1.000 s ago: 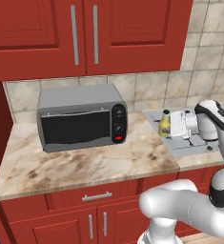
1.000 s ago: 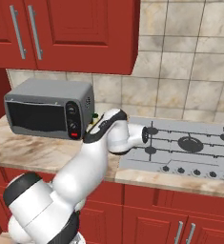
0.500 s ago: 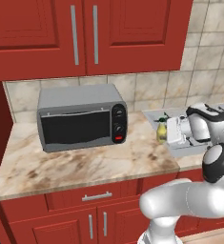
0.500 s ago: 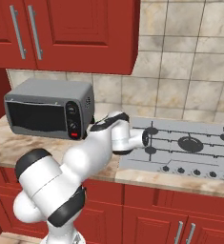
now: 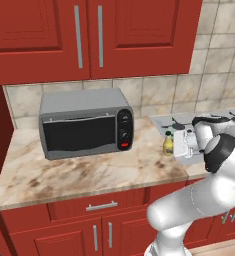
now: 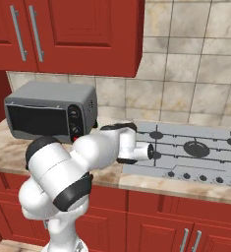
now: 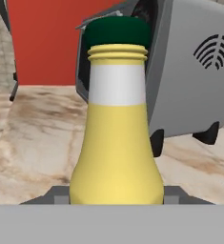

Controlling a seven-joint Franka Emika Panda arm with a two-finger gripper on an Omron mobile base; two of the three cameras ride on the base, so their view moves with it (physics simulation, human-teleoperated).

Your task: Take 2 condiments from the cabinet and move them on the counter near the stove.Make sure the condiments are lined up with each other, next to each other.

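From the left base view, the tool (image 5: 175,145) is low over the counter (image 5: 89,172), pinching the yellow bottle (image 5: 168,143) upright just off the left edge of the stove (image 5: 209,120). The toaster oven (image 5: 84,122) sits beyond the bottle on the far side from the tool, near but apart. The judgement here: this looks like the set-down, so the robot should lower straight and keep the bottle vertical.

Over to the right base view: the arm folds across the counter (image 6: 4,147), its wrist covering the tool, with the stove (image 6: 195,152) right beside it. Room should be left beside the bottle for the second condiment.

In the hand view, the yellow bottle (image 7: 116,138) stands dead centre between the finger pads (image 7: 56,194), green cap up, the toaster oven (image 7: 189,66) behind it. Releasing only once the base is flat should prevent tipping.
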